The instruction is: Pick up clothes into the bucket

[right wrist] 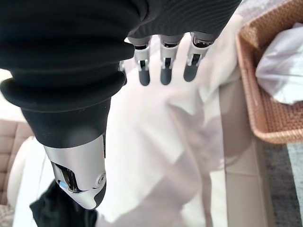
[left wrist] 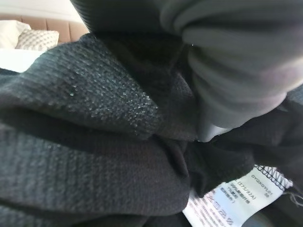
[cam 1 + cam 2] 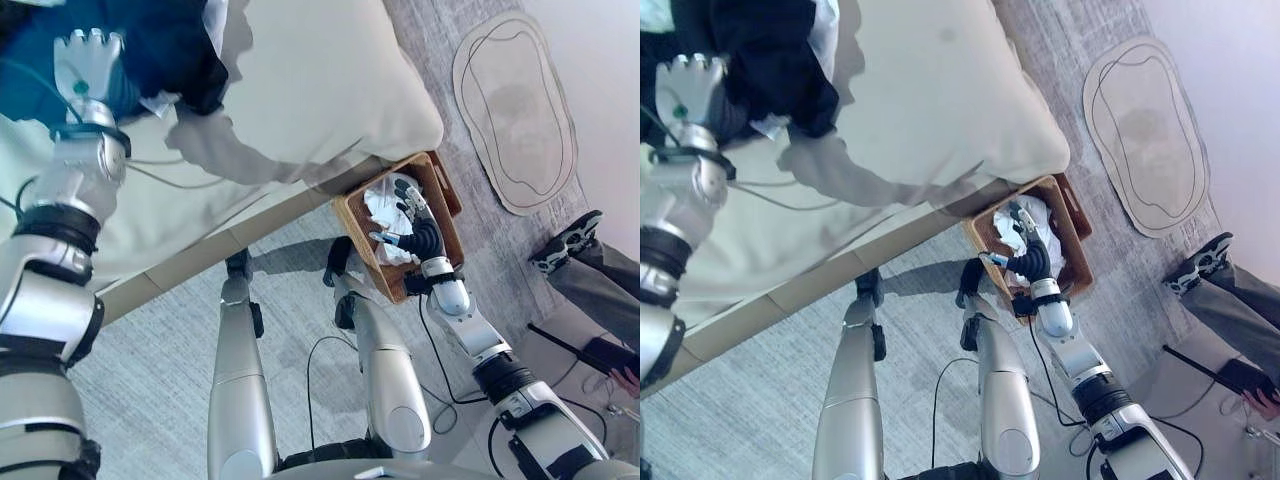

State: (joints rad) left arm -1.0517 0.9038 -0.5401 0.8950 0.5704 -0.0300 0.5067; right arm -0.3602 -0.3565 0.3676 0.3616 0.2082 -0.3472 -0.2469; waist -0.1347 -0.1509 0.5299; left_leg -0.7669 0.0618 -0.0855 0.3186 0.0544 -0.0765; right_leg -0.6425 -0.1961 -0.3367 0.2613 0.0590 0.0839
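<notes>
A dark knit garment (image 3: 165, 50) lies bunched on the cream bed at the upper left. My left hand (image 3: 88, 60) rests on it with its fingers curled down into the cloth. In the left wrist view a silver finger (image 2: 236, 71) presses into the dark knit (image 2: 94, 142) beside a white label (image 2: 232, 198). A wicker basket (image 3: 362, 250) stands on the floor at the bed's corner and holds white cloth (image 3: 385, 205). My right hand (image 3: 420, 235) hovers over the basket, open, its fingers (image 1: 163, 71) straight and holding nothing.
The cream duvet (image 3: 320, 90) hangs over the bed's edge above the basket. A pale rug (image 3: 515, 110) lies on the grey carpet at the upper right. A person's leg and shoe (image 3: 570, 240) stand at the right, close to the basket.
</notes>
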